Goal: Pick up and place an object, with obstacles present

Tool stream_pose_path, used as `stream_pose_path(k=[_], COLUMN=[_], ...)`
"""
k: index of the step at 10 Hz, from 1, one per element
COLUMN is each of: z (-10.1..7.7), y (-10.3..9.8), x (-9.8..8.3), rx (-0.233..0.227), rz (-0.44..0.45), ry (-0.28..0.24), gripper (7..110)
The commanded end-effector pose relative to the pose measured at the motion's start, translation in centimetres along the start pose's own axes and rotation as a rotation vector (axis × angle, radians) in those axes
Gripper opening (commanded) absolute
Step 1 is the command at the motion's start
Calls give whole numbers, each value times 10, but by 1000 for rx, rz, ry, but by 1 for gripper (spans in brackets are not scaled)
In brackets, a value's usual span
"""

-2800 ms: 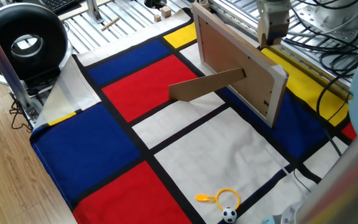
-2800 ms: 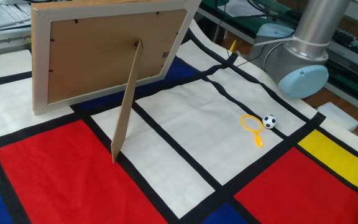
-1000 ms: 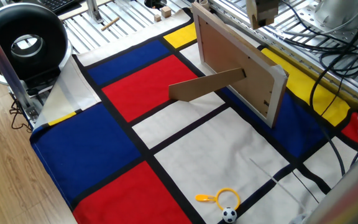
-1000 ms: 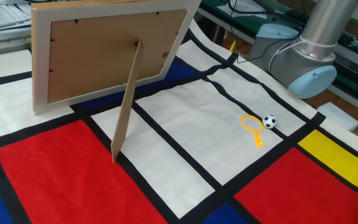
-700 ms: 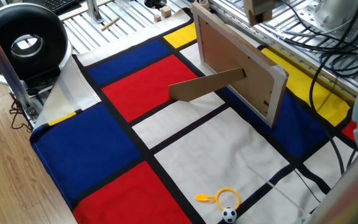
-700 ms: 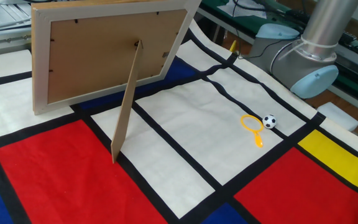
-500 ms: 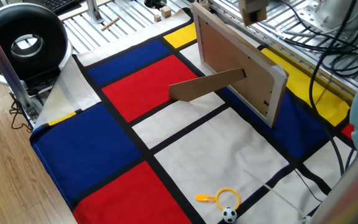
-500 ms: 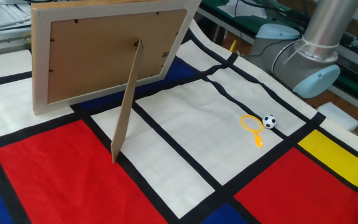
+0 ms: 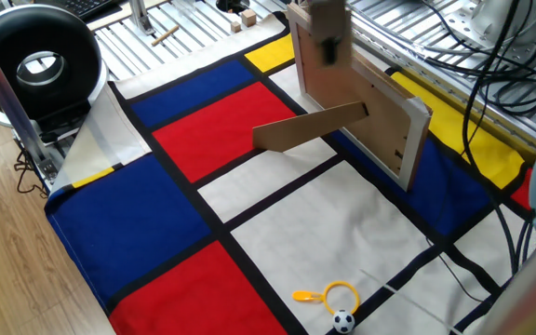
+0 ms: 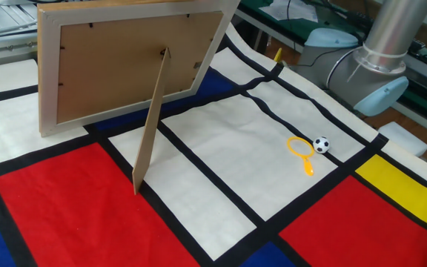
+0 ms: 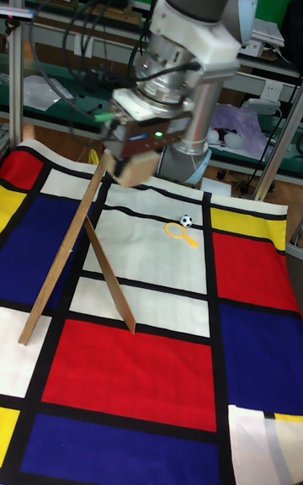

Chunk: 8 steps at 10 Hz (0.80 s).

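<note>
In the tall fixed view my gripper (image 11: 135,172) hangs above the top edge of the picture frame (image 11: 71,253), shut on the small light-brown wooden cube (image 11: 141,165). In one fixed view the gripper (image 9: 328,46) is a motion-blurred shape in front of the frame's upper left corner, well above the cloth. The frame (image 9: 361,102) stands upright on the cloth, brown board back showing, propped by its long flat leg (image 9: 310,126). The other fixed view shows the frame's back (image 10: 124,63) and leg (image 10: 150,126) but not the gripper.
A yellow ring with a handle (image 9: 338,296) and a tiny toy football (image 9: 343,322) lie on a white square near the front. A black round device (image 9: 35,60) stands at the left. Cables and rails run behind the frame. The arm's base (image 10: 369,70) is beside the cloth.
The gripper rose from behind the frame with the cube, then swung left over the frame's top edge. The frame, ring and football have not moved.
</note>
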<state>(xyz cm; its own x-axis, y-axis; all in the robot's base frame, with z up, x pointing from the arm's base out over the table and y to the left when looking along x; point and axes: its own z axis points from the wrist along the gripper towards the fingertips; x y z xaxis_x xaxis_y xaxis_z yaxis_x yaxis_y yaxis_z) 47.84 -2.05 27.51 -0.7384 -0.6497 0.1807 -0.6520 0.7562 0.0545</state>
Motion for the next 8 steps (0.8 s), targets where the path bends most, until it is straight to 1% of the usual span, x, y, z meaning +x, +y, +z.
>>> stream_pose_path(k=[1, 2, 5, 6, 7, 8], z=[21, 37, 78, 94, 105, 114], y=[47, 57, 75, 74, 68, 61], x=[-31, -40, -63, -71, -78, -87], rx=[-83, -75, -41, -18, 7, 16], rz=[116, 155, 194, 207, 214, 216], ry=[-48, -64, -114, -127, -136, -144], gripper=[7, 7, 7, 7, 7, 7])
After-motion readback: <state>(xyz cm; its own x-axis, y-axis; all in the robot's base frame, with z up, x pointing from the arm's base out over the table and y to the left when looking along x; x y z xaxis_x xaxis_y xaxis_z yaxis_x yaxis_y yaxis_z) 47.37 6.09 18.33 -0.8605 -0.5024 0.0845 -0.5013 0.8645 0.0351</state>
